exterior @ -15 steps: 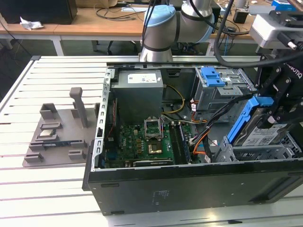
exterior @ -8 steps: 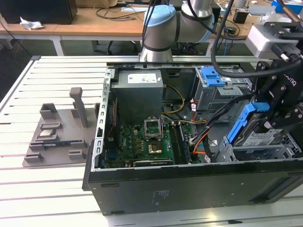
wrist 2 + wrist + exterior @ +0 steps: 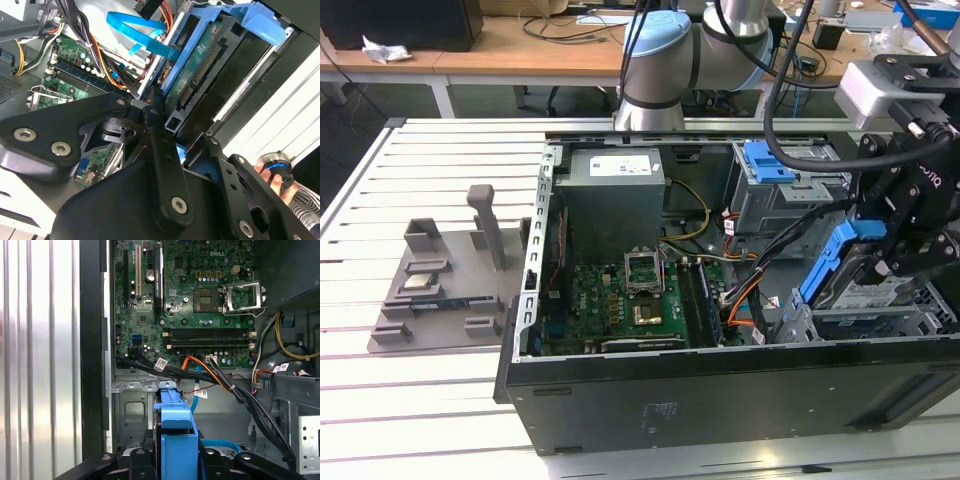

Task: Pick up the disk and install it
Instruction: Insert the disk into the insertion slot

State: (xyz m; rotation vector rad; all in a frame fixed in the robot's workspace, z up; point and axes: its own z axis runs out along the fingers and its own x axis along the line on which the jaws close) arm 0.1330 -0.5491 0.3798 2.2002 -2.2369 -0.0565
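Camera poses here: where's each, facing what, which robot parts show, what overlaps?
Exterior view: off the arm, looking down into the computer case; arm and tool, gripping the disk, show.
First wrist view: wrist-mounted, faces motherboard past the disk; tool links show.
Second wrist view: wrist-mounted, faces the disk's circuit side; tool linkage shows.
All three share disk and motherboard.

pale metal table (image 3: 420, 160) of long parallel slats with dark grooves between them, spread wide across the exterior view, soft glare along the slats. behind its far edge, a light wooden desk (image 3: 510, 45) on white legs, strewn with black cables (image 3: 555, 25) and one crumpled white paper (image 3: 382, 50). at the exterior view's left end of that desk, a black box (image 3: 405, 20). dark floor (image 3: 370, 110) underneath. same slatted surface in both wrist views.
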